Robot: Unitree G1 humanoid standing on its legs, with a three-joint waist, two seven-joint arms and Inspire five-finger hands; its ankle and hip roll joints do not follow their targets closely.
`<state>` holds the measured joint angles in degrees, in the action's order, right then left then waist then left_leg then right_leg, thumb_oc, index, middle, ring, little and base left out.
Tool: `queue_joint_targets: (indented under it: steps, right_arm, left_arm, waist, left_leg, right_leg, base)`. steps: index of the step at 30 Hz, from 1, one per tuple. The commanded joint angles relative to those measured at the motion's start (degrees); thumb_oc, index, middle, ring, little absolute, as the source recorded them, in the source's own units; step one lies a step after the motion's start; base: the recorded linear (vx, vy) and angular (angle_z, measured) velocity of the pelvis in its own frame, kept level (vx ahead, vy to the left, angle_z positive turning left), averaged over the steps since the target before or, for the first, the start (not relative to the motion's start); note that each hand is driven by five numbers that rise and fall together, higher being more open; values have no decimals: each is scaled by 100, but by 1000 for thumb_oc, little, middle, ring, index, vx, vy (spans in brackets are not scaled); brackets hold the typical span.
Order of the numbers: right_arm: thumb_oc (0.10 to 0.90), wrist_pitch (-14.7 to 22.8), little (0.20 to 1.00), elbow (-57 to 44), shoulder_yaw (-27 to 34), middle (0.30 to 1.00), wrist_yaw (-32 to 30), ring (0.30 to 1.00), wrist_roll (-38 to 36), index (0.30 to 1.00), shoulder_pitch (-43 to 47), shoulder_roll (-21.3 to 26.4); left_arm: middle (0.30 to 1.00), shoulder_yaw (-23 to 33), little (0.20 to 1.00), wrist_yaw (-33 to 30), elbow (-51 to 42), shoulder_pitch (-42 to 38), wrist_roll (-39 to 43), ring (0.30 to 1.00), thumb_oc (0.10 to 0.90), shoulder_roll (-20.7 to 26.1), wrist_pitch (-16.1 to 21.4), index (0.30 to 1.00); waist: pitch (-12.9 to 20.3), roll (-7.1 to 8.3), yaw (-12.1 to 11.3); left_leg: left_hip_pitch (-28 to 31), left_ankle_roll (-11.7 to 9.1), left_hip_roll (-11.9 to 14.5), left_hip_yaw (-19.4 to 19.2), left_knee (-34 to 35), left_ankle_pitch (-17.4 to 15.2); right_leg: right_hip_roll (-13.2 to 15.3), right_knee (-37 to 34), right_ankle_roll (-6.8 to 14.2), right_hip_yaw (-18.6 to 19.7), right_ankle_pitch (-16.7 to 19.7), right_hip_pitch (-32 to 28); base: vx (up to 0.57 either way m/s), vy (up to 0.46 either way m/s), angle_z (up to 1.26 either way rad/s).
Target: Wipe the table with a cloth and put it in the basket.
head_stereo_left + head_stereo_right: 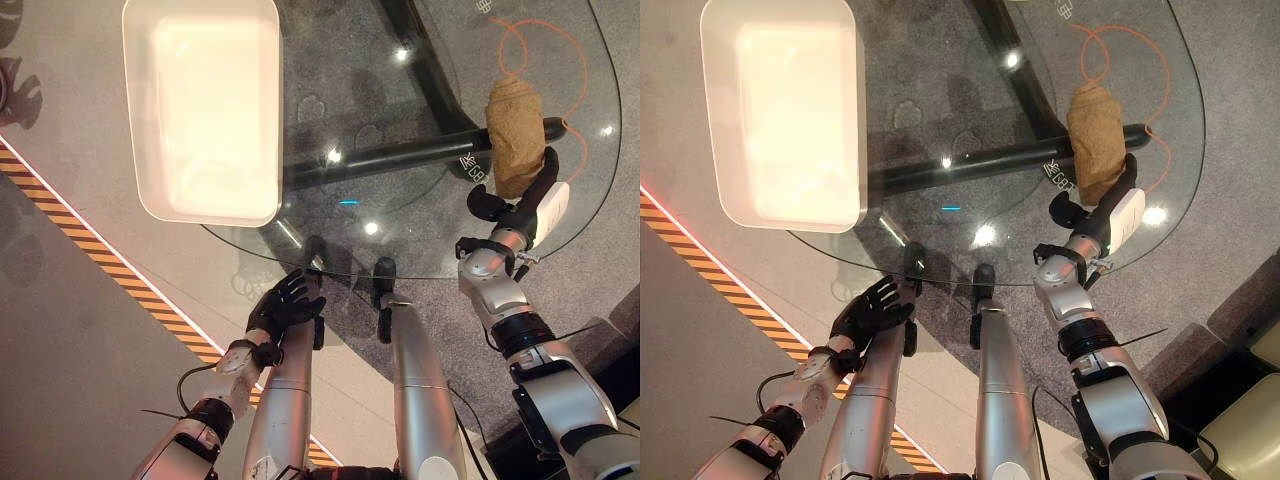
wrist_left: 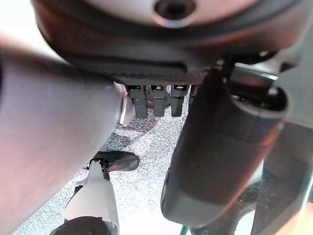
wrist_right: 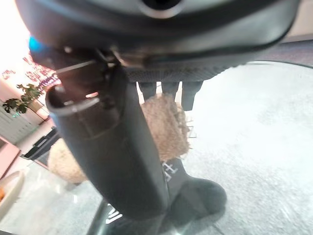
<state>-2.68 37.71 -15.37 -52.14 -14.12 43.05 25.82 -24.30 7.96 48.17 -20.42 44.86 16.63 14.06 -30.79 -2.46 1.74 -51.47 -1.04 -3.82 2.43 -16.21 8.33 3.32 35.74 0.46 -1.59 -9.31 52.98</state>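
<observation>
The left hand (image 1: 285,305) hung at the near rim of the glass table (image 1: 420,255), fingers relaxed and spread, holding nothing. Farther out on the right side, the right hand (image 1: 522,205) rested at the near end of the tan cloth (image 1: 514,135), fingers extended toward it and the thumb standing off to the side, not closed round it. The cloth lay bunched into an oblong on the glass, its long axis running near-to-far, well apart from the white basket (image 1: 140,120) at the far left.

Bright overhead lighting. Point glare spots on the glass table (image 1: 430,200); white basket (image 1: 200,110) overexposed. Wrist views blurred near the lens.
</observation>
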Motion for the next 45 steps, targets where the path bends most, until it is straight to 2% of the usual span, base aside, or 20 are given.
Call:
queue_joint_targets:
  steps: [1, 2, 8, 21, 31, 36, 39, 45]
  right_arm:
    - [251, -88, 351, -82, 66, 429, 697, 429, -466, 429, -26, 419]
    - [100, -155, 200, -73, 30, 300, 868, 300, -536, 300, -49, 405]
    - [100, -69, 200, -72, -146, 300, 1111, 300, -468, 300, -85, 335]
    - [100, 163, 200, -365, 70, 300, 682, 300, -402, 300, 174, 530]
    - [100, 194, 200, -1168, 151, 300, 548, 300, -33, 300, 237, 549]
    - [100, -72, 200, -1745, 154, 300, 640, 300, 524, 300, 281, 556]
    - [100, -350, 200, -2048, 28, 300, 927, 300, 892, 300, 379, 575]
    - [100, -528, 200, -2119, -311, 300, 1539, 300, 1152, 300, 540, 499]
  left_arm:
    - [900, -551, 900, 31, -29, 470, 48, 900, 800, -417, -396, 900]
    - [900, -544, 900, 23, -44, 470, 55, 900, 800, -402, -402, 900]
    - [900, -554, 900, 12, -68, 452, 71, 900, 800, -369, -389, 900]
    - [900, -582, 900, 4, -41, 520, 75, 900, 800, -338, -340, 900]
    - [900, -561, 900, -22, -77, 588, 109, 900, 800, -393, -267, 900]
    - [900, -515, 900, -10, -96, 634, 77, 900, 800, -430, -227, 900]
    - [900, -445, 900, 0, -121, 638, 48, 900, 800, -455, -241, 900]
    - [900, -389, 900, 87, -98, 626, -1, 900, 800, -486, -178, 900]
  waist:
    - [99, -116, -72]
    - [99, -107, -74]
    - [99, -80, -90]
    - [99, -1, -115]
    - [99, 24, -94]
    - [99, 30, -87]
    - [99, 38, -95]
    - [99, 14, -137]
  left_leg:
    - [-266, 540, -239, -462, -1356, -1106]
    - [-276, 539, -244, -455, -1352, -1103]
    - [-333, 534, -258, -426, -1363, -1092]
    - [-323, 532, -252, -378, -1392, -1160]
    - [-324, 564, -242, -393, -1364, -1174]
    - [-326, 569, -248, -401, -1345, -1167]
    - [-329, 575, -242, -416, -1334, -1161]
    - [-319, 579, -249, -438, -1276, -1133]
  right_leg:
    - [-254, -1161, -87, -71, 1315, 122]
    - [-254, -1160, -84, -78, 1319, 132]
    - [-258, -1140, -68, -99, 1333, 179]
    - [-287, -1132, -25, -126, 1330, 155]
    - [-318, -1151, -36, -94, 1315, 170]
    - [-328, -1163, -26, -84, 1312, 170]
    - [-324, -1163, -26, -94, 1305, 174]
    - [-314, -1200, -45, -121, 1291, 172]
  base:
    - [0, 0, 0]
    - [0, 0, 0]
    - [-1, -1, 4]
    - [1, 1, 1]
    - [-1, 16, 0]
    - [0, 0, 0]
    - [-5, 16, 3]
    - [-4, 21, 6]
